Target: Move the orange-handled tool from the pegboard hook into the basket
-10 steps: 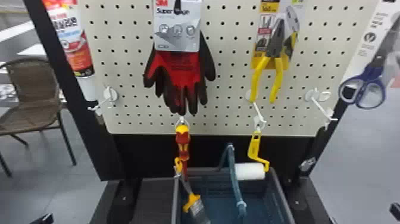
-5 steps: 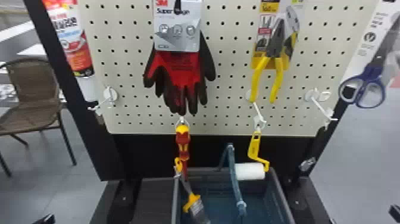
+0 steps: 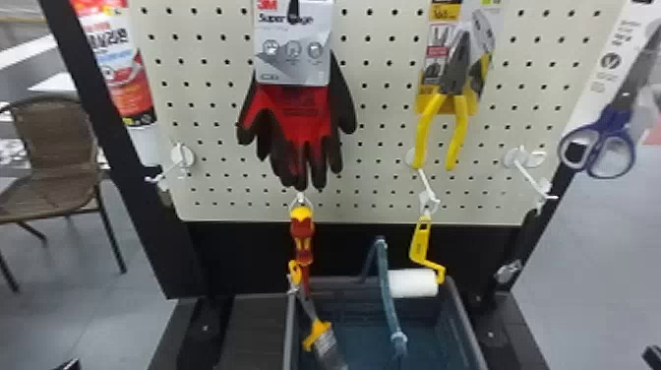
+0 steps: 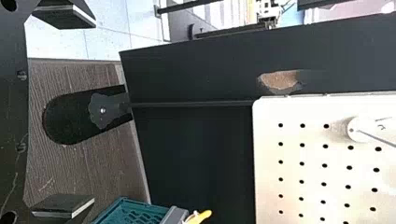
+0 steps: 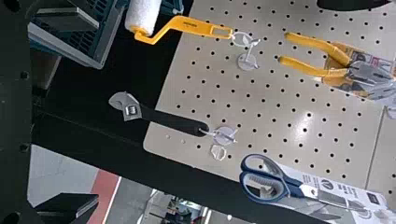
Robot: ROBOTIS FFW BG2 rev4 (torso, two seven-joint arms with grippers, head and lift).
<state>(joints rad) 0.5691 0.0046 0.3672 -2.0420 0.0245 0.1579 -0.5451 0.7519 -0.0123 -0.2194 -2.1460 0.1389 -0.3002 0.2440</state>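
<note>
Both empty, fingers spread wide: left gripper [image 4: 94, 112], right gripper [image 5: 97, 111]. Basket [image 3: 465, 320] lies below the pegboard [image 3: 383, 113], its bail [image 3: 388, 300] standing up. Roller [image 3: 413, 284], probably your orange-handled tool (the brush [image 3: 319, 334] leaves doubt), hangs from the hook [image 3: 427, 186]. Step judged: right-side approach. Square your fingers to the grip [image 3: 420, 241], close firmly, clear the hook's tip, then lower beside the bail.

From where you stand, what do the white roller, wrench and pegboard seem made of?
Roller: matt fabric, probably, from its fuzzy surface.
Wrench: metal head, from its grey shine; dull black handle, perhaps rubber.
Pegboard: glossy highlight, so perhaps painted metal.
</note>
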